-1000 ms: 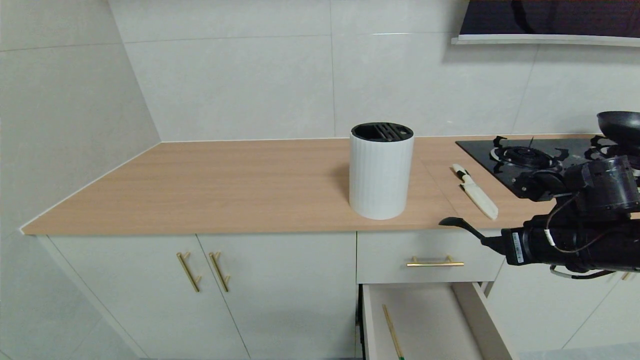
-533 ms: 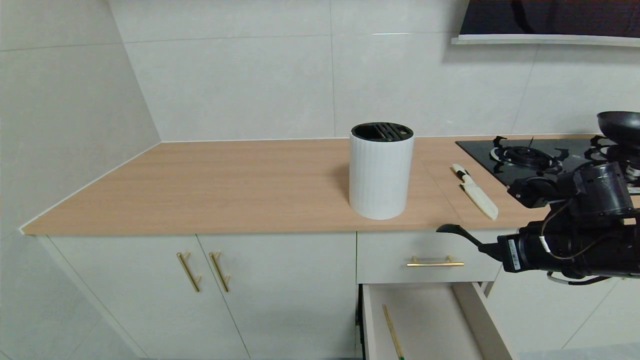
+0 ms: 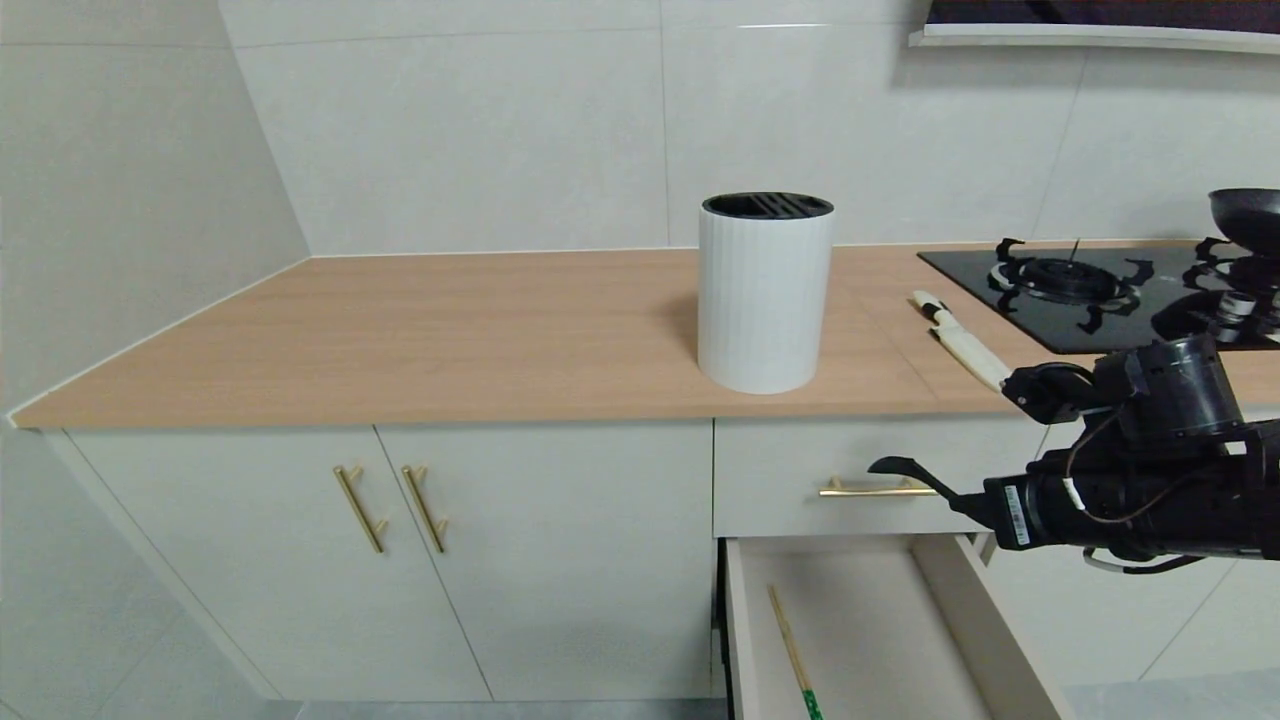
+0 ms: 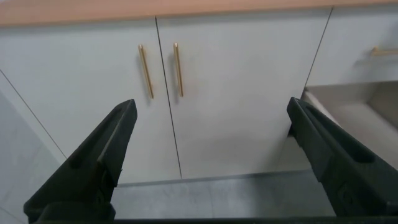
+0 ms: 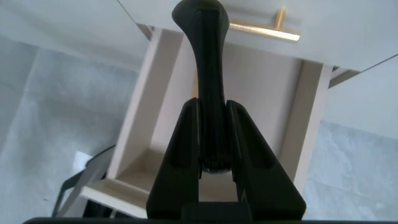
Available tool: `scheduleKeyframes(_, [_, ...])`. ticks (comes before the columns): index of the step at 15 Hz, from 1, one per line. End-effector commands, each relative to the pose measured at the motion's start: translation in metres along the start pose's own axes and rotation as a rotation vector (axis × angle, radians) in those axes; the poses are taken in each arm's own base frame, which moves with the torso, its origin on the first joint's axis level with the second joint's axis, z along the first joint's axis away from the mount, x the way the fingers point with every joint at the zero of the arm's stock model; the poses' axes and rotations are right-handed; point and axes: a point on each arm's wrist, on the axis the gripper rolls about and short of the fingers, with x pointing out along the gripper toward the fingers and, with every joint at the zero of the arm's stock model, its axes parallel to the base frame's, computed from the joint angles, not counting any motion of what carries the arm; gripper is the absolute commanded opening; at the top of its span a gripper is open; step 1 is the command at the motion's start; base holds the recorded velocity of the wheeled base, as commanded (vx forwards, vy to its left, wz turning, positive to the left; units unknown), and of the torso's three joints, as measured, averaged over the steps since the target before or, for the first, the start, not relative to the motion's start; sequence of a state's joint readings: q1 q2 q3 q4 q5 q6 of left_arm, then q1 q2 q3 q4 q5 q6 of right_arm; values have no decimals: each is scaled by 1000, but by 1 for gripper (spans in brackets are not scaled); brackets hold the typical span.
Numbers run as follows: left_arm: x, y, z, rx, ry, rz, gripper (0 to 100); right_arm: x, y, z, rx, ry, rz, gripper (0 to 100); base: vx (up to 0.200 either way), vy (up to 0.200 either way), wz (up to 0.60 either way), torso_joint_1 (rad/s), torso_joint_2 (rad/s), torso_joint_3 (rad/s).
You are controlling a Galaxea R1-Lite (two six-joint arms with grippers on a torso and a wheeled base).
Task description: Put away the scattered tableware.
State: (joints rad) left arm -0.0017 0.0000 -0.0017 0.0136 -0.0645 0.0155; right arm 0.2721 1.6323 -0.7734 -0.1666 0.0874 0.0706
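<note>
Two drawers sit below the wooden countertop (image 3: pixel 450 340). The upper one is closed. The lower drawer (image 3: pixel 955 610) is pulled out, and a pair of chopsticks (image 3: pixel 792 652) lies lengthwise on its floor near one side wall.

The right gripper (image 3: pixel 988 500) hangs in front of the closed drawer's gold handle (image 3: pixel 868 488), just above the open drawer. Its jaws are clamped on a black utensil (image 3: pixel 915 472), which sticks out level toward the robot's left and ends in a small curved tip. I cannot tell what kind of utensil it is.

On the countertop a white ribbed holder (image 3: pixel 765 300) with a black slotted top stands upright. Near it, on the stove side, a knife (image 3: pixel 958 338) with a pale blade lies flat, apart from the holder. The gas stove (image 3: pixel 1085 290) is beyond the knife, with a dark pan (image 3: pixel 1245 215) on its far burner.

The left gripper (image 4: pixel 210 118) is low before the two cabinet doors (image 4: pixel 236 93), its jaws spread wide with nothing between them.
</note>
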Motion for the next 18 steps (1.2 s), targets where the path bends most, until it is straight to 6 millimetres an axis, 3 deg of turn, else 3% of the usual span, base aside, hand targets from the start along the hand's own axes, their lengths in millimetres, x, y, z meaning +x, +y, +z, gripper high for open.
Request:
scheduleKeyframes(1, [0,0,0,0,0,0,100,2,0,-1,0,7,2,0,0,0,0,-203,481,281])
scheduleKeyframes(13, [0,0,0,0,0,2,100,6,0,-2,1,19,-1,0,0,0,0,-161,462,301])
scheduleKeyframes(18, [0,0,0,0,0,0,100,8,-1,-3,2,26,-1,0,0,0,0,-28,118,81])
